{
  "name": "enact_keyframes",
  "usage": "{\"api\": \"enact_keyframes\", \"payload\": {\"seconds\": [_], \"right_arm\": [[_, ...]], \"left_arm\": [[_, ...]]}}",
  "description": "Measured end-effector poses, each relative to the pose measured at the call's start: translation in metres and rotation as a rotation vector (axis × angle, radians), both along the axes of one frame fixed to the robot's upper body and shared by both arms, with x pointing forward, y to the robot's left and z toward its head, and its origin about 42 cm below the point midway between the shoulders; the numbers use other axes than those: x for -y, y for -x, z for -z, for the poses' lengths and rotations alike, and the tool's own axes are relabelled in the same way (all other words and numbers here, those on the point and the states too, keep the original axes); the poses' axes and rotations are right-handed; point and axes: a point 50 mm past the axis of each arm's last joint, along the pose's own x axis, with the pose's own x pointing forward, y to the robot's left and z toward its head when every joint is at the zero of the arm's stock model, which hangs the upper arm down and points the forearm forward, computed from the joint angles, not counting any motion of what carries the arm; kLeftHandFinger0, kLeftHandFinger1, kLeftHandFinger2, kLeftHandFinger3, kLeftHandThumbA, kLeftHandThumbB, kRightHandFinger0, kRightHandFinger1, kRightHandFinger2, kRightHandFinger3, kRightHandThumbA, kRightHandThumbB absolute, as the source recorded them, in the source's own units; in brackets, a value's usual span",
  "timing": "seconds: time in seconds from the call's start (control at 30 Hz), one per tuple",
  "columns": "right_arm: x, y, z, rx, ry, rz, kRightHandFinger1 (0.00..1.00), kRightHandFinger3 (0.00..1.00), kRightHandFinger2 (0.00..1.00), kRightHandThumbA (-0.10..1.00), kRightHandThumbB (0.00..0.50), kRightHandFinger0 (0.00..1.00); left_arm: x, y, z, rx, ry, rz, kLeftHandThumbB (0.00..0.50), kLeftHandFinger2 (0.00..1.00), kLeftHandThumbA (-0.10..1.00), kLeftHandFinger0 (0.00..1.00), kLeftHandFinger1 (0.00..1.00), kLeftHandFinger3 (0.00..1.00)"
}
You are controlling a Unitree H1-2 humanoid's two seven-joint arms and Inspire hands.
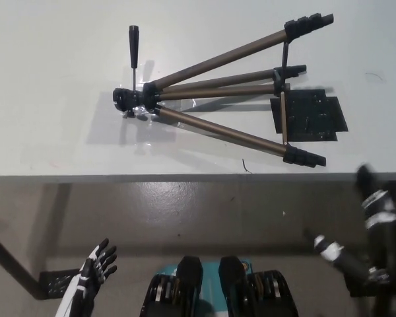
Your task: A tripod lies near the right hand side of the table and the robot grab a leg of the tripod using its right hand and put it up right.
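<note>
Tripod (218, 99) lies flat at upper centre, legs splayed rightward; right hand (373, 218) at lower right is blurred, grip unreadable, and may knock the near leg (231, 132) off the table (53, 132) edge; left hand (96, 267) rests lower left, fingers spread, empty.

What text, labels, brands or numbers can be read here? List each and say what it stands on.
None can be read.
Tripod: no brand or marking shows on its legs or head.
Black plate on the table: pale specks only, too small to tell whether they are print.
Left hand and right hand: white bands, no lettering legible; the right one is blurred.
</note>
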Motion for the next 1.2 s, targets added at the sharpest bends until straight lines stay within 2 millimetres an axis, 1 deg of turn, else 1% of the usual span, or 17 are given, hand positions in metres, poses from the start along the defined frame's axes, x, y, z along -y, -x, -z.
{"api": "enact_keyframes", "payload": {"seconds": [0.07,0.13,0.17,0.23,0.27,0.3,0.37,0.4,0.47,0.6,0.73,0.77,0.83,0.93,1.03,1.1,1.2], "right_arm": [[0.009,-0.006,-0.034,0.118,0.038,0.025,1.0,1.0,1.0,1.0,0.256,1.0],[0.016,-0.014,-0.071,0.23,0.089,0.048,1.0,1.0,1.0,1.0,0.285,1.0],[0.019,-0.019,-0.084,0.266,0.112,0.055,1.0,1.0,1.0,1.0,0.356,1.0],[0.022,-0.031,-0.121,0.354,0.172,0.056,1.0,1.0,1.0,1.0,0.369,1.0],[0.023,-0.035,-0.132,0.375,0.187,0.055,1.0,1.0,1.0,1.0,0.336,1.0],[0.023,-0.041,-0.146,0.397,0.216,0.052,1.0,1.0,1.0,1.0,0.33,1.0],[0.023,-0.052,-0.167,0.416,0.274,0.043,1.0,1.0,1.0,1.0,0.366,1.0],[0.022,-0.058,-0.178,0.426,0.307,0.037,1.0,1.0,1.0,1.0,0.364,1.0],[0.019,-0.07,-0.2,0.44,0.37,0.023,1.0,1.0,1.0,1.0,0.438,1.0],[0.004,-0.103,-0.24,0.436,0.487,-0.013,1.0,1.0,1.0,1.0,0.482,1.0],[-0.021,-0.14,-0.267,0.379,0.601,-0.056,1.0,1.0,1.0,1.0,0.477,1.0],[-0.03,-0.15,-0.275,0.362,0.634,-0.068,1.0,1.0,1.0,1.0,0.499,1.0],[-0.044,-0.167,-0.283,0.319,0.691,-0.088,1.0,1.0,1.0,1.0,0.5,1.0],[-0.069,-0.195,-0.294,0.241,0.801,-0.114,1.0,1.0,1.0,0.93,0.5,1.0],[-0.091,-0.217,-0.297,0.161,0.908,-0.134,1.0,1.0,1.0,0.93,0.5,1.0],[-0.109,-0.237,-0.297,0.076,1.009,-0.14,1.0,1.0,1.0,0.93,0.5,1.0],[-0.135,-0.261,-0.286,-0.039,1.162,-0.143,1.0,1.0,1.0,0.9,0.5,1.0]], "left_arm": [[-0.001,-0.001,-0.001,0.002,-0.004,0.006,0.351,1.0,1.0,1.0,1.0,1.0],[-0.001,-0.002,-0.002,0.007,-0.006,0.01,0.362,1.0,1.0,1.0,1.0,1.0],[-0.001,-0.002,-0.002,0.01,-0.006,0.012,0.377,1.0,1.0,1.0,1.0,1.0],[-0.001,-0.004,-0.003,0.012,-0.006,0.015,0.38,1.0,1.0,1.0,1.0,1.0],[-0.001,-0.004,-0.003,0.013,-0.006,0.016,0.39,1.0,1.0,1.0,1.0,1.0],[-0.001,-0.004,-0.003,0.011,-0.006,0.016,0.392,1.0,1.0,1.0,1.0,1.0],[-0.001,-0.004,-0.002,0.01,-0.006,0.016,0.389,1.0,1.0,1.0,1.0,1.0],[-0.001,-0.003,-0.002,0.009,-0.006,0.016,0.387,1.0,1.0,1.0,1.0,1.0],[-0.001,-0.003,-0.002,0.008,-0.006,0.016,0.36,1.0,1.0,1.0,1.0,1.0],[-0.001,-0.003,-0.001,0.004,-0.005,0.016,0.369,1.0,1.0,1.0,1.0,1.0],[-0.001,-0.003,-0.001,0.001,-0.005,0.017,0.372,1.0,1.0,1.0,1.0,1.0],[-0.001,-0.003,0.0,0.0,-0.005,0.017,0.376,1.0,1.0,1.0,1.0,1.0],[-0.001,-0.003,0.0,0.0,-0.005,0.018,0.378,1.0,1.0,1.0,1.0,1.0],[-0.001,-0.003,0.0,-0.002,-0.005,0.02,0.37,1.0,1.0,1.0,1.0,1.0],[-0.001,-0.003,0.001,-0.006,-0.005,0.02,0.372,1.0,1.0,1.0,1.0,1.0],[-0.001,-0.002,0.002,-0.009,-0.004,0.02,0.352,1.0,1.0,1.0,1.0,1.0],[-0.001,-0.002,0.002,-0.01,-0.004,0.022,0.362,1.0,1.0,1.0,1.0,1.0]]}}
